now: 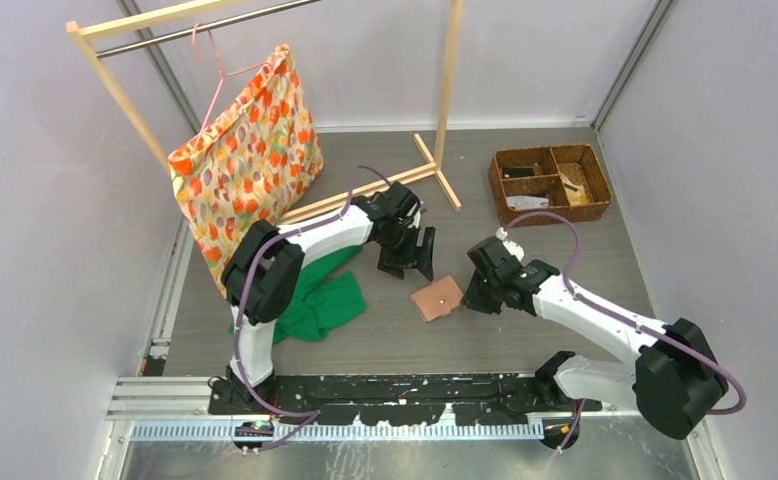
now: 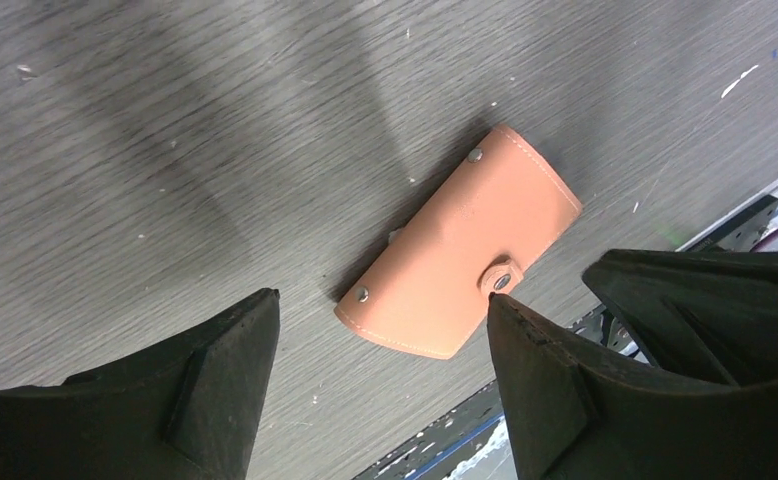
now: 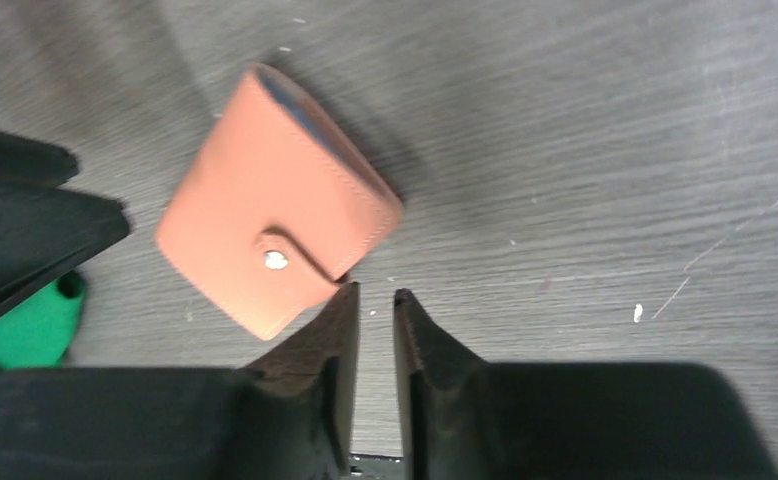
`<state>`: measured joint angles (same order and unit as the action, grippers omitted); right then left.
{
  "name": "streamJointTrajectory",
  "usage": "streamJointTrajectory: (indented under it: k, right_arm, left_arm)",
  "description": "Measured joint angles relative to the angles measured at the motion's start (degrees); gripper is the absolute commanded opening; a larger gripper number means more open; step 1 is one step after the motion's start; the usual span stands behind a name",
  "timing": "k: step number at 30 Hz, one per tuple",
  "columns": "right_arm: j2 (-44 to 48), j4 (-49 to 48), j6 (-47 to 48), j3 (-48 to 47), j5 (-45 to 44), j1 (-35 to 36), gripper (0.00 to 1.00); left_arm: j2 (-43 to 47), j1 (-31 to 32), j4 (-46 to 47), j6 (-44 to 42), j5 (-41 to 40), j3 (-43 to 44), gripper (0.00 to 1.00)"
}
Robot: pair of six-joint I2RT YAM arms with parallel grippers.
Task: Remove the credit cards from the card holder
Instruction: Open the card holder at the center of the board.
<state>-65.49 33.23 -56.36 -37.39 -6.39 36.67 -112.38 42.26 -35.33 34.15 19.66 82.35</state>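
Two empty grippers [image 2: 382, 298] [image 3: 376, 292] beside card holder [image 1: 437, 298]

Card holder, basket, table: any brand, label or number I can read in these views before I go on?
No text can be read in any view.
The card holder: plain pink face, only stitching, studs and a snap; no legible mark.
The wicker basket: the items inside are too small to make out any print.
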Motion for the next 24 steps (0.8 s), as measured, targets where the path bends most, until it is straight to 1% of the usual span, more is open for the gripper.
streamJointTrajectory:
  k: [3,7,13,15,19,21,24]
  right_arm:
    - [-2.6,-0.3,-2.6,1.5,0.1,0.0,0.13]
    - [-6.5,-1.4,-4.1,2.1,0.4,0.0,0.13]
    - [-11.4,-4.9,-2.6,1.0,0.7,0.0,0.14]
    - [-15.1,-5.5,-0.5,-2.2,0.8,0.0,0.15]
    - [-22.9,-6.8,4.2,-9.9,0.7,0.0,0.20]
    - [-24.9,-7.1,6.3,-13.2,0.7,0.0,0.20]
    - [-25.2,-7.0,8.3,-16.1,0.3,0.0,0.19]
  left_arm:
    - [0.0,0.0,2.0,0.1,0.9,-1.6,0.76]
    - [0.0,0.0,4.6,0.6,2.6,-6.0,0.76]
    - [2.0,-0.7,5.8,1.5,2.8,-8.4,0.77]
    - [2.8,-1.1,5.8,1.7,2.6,-9.2,0.77]
    - [5.4,-2.8,6.0,1.9,2.4,-11.3,0.78]
    - [7.4,-3.5,6.0,1.9,2.2,-12.9,0.78]
    - [9.5,-4.2,6.0,2.5,1.8,-14.8,0.80]
